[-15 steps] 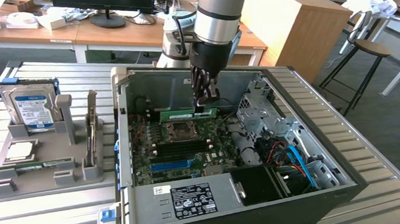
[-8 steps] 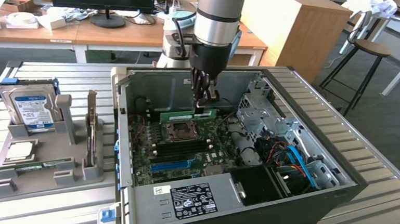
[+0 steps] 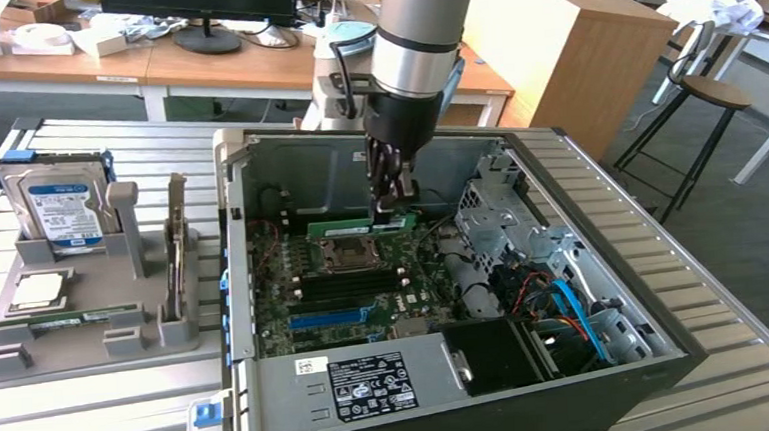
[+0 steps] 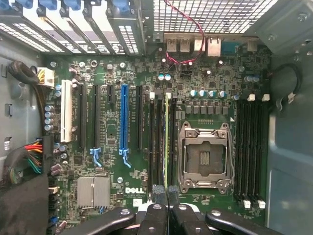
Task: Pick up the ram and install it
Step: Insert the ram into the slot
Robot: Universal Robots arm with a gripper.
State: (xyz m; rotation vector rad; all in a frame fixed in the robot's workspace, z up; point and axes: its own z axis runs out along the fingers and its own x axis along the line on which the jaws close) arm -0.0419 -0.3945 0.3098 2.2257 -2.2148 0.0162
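Note:
My gripper point(image 3: 391, 211) reaches down into the open computer case point(image 3: 602, 262) and is shut on the ram point(image 3: 358, 224), a thin green stick held level just above the motherboard point(image 3: 343, 298), beside the CPU socket point(image 3: 347, 258). In the wrist view the ram point(image 4: 166, 137) appears edge-on, running straight out from between my gripper point(image 4: 166, 193) tips. It lines up over the black memory slots point(image 4: 157, 142) beside the CPU socket point(image 4: 204, 156). Whether it touches a slot I cannot tell.
A grey holder tray point(image 3: 85, 344) on the exterior view's left carries a hard drive point(image 3: 63, 205), an upright expansion card point(image 3: 177, 248) and another green stick point(image 3: 70, 317). Inside the case are a drive cage point(image 3: 505, 218), cables point(image 3: 564, 305) and a power supply point(image 3: 368, 382).

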